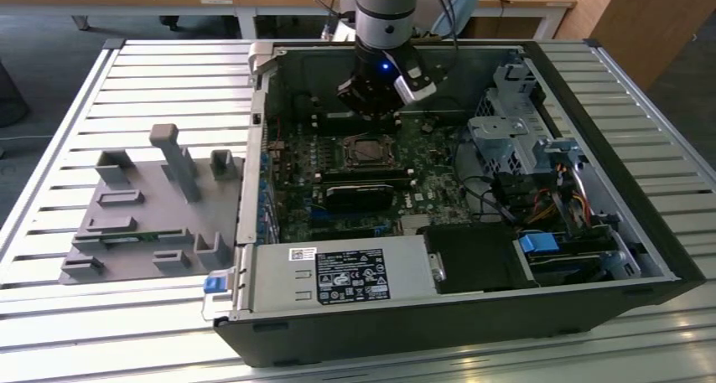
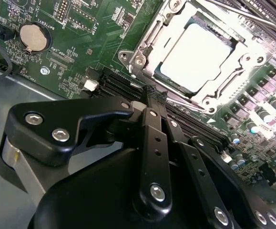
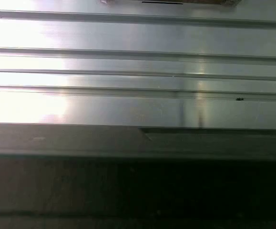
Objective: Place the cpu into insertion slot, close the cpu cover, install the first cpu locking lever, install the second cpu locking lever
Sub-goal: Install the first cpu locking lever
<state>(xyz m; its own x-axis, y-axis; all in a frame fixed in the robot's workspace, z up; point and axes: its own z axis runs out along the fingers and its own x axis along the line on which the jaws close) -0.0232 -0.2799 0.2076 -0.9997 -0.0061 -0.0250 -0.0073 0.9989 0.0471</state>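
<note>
Exterior view, case: an open computer case [image 1: 582,257] lies on a slatted metal table [image 1: 67,148], its walls standing up around the green board.
Exterior view, arm: the arm comes down from the far side, and the gripper [image 1: 375,106] hangs inside the case, just beyond the socket and close to the far wall.
Exterior view, socket: the insertion slot [image 1: 367,151] sits mid-board, with a black card [image 1: 360,188] just on its near side and the drive cage [image 1: 509,140] toward the exterior view's right.
Exterior view, room: the grey fixture block [image 1: 146,207] stands on the table outside the case, toward the exterior view's left, well apart from the arm.
Exterior view, near edge: a silver power supply [image 1: 335,274] fills the near corner of the case.

Second wrist view, claw: the black fingers [image 2: 156,102] are drawn together at a narrow tip with nothing between them, low over the board.
Second wrist view, chip: the cpu [image 2: 197,55] lies flat in the socket, its pale top showing through the window of the cpu cover [image 2: 142,45], which lies down around it.
Second wrist view, gap: the fingertip is near the cover's edge, beside a thin metal lever [image 2: 185,101]; I cannot tell whether it touches.
Second wrist view, board edge: a round coin cell [image 2: 34,37] sits off to one side, well apart from the socket.

First wrist view, surface: bright table slats [image 3: 138,62] run across, bordered by a dark case wall [image 3: 138,143].
</note>
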